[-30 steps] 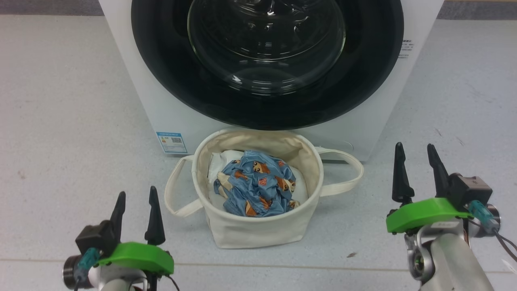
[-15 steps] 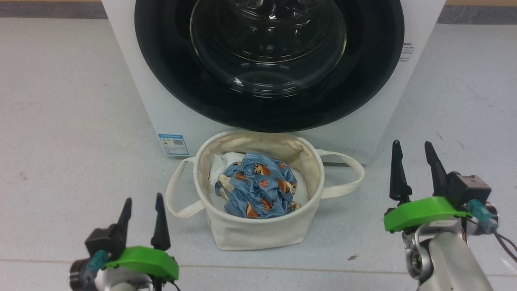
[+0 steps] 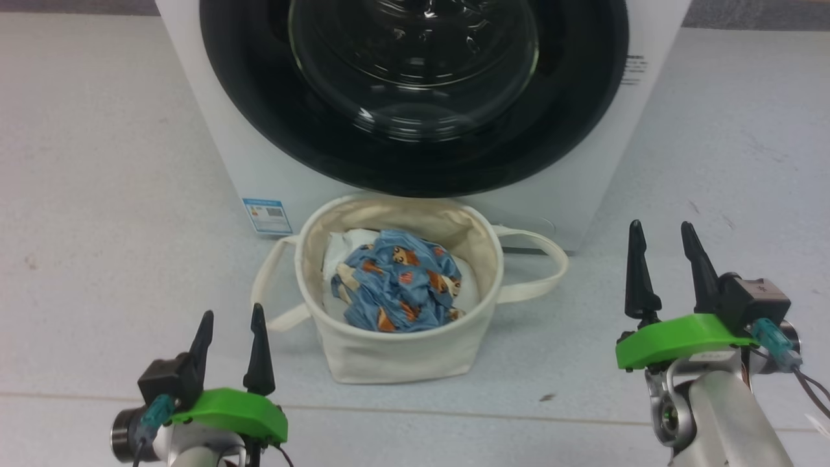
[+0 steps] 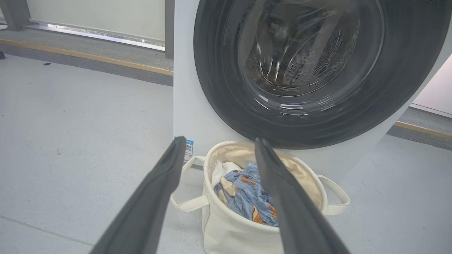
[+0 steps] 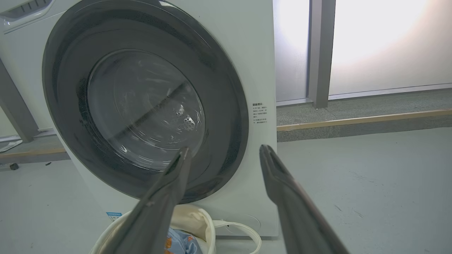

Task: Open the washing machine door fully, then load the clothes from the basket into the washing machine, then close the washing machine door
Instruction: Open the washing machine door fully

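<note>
since my left end effector (image 3: 232,311) and right end effector (image 3: 661,226) are wide and empty, i'd hook the shut washing machine door (image 3: 259,130) ahead with the right, slowly.

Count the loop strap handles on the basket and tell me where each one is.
2. The left handle loops out from the left side of the basket; the right handle loops out from its right side. Only the right one shows in full.
</note>
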`<state>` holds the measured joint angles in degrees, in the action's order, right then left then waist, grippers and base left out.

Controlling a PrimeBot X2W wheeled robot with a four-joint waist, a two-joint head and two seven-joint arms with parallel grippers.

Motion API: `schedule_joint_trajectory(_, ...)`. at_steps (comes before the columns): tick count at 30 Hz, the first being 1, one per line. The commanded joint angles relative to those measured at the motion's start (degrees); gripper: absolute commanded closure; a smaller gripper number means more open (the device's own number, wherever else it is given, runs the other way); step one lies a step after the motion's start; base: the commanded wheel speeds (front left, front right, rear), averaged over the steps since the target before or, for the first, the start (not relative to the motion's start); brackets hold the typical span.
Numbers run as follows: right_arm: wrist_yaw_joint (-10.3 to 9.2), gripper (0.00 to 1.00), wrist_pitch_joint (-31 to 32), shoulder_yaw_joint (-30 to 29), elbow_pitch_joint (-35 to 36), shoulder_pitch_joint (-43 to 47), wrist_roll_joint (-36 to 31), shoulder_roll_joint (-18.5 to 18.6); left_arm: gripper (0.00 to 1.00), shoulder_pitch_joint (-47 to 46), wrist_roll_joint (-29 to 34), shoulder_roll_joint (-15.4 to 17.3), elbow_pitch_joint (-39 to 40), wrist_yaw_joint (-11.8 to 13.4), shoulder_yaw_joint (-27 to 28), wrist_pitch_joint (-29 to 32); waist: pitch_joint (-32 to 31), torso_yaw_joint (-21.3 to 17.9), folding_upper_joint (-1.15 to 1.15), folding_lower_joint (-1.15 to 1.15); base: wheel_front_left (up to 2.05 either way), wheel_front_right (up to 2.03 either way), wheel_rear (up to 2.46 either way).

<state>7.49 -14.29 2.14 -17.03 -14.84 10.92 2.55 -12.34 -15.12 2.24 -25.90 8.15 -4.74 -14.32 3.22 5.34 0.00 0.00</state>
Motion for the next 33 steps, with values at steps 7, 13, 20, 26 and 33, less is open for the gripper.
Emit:
schedule_joint_trajectory(7,0.0,0.0,-0.71,1.81,1.96,-1.3,0.08,0.32,0.0,-2.71,-0.25,0.64,2.15,0.11,1.91,-0.68,0.04,-0.01,0.0,0.0,1.05,1.39,-2.44)
schedule_joint_trajectory(13,0.0,0.0,-0.71,2.16,1.9,-1.14,0.88,0.32,0.0,-2.42,-0.13,0.64,2.74,-0.02,2.13,-0.68,-0.03,0.19,0.0,0.0,1.42,1.03,-2.45)
schedule_joint_trajectory(20,0.0,0.0,-0.71,2.46,2.08,-1.12,1.17,0.32,0.0,-1.74,0.91,0.64,5.65,-0.11,3.07,-0.68,0.18,0.61,0.0,0.0,1.24,0.88,-2.12)
schedule_joint_trajectory(26,0.0,0.0,-0.71,2.4,2.24,-1.2,1.11,0.32,0.0,-1.58,0.55,0.64,6.02,-0.29,2.7,-0.68,0.65,0.96,0.0,0.0,0.56,0.56,-1.12)
schedule_joint_trajectory(33,0.0,0.0,-0.71,1.94,1.74,-1.43,1.06,0.32,0.0,-1.69,0.31,0.64,5.8,-0.43,2.3,-0.68,1.05,1.09,0.0,0.0,0.1,0.1,-0.19)
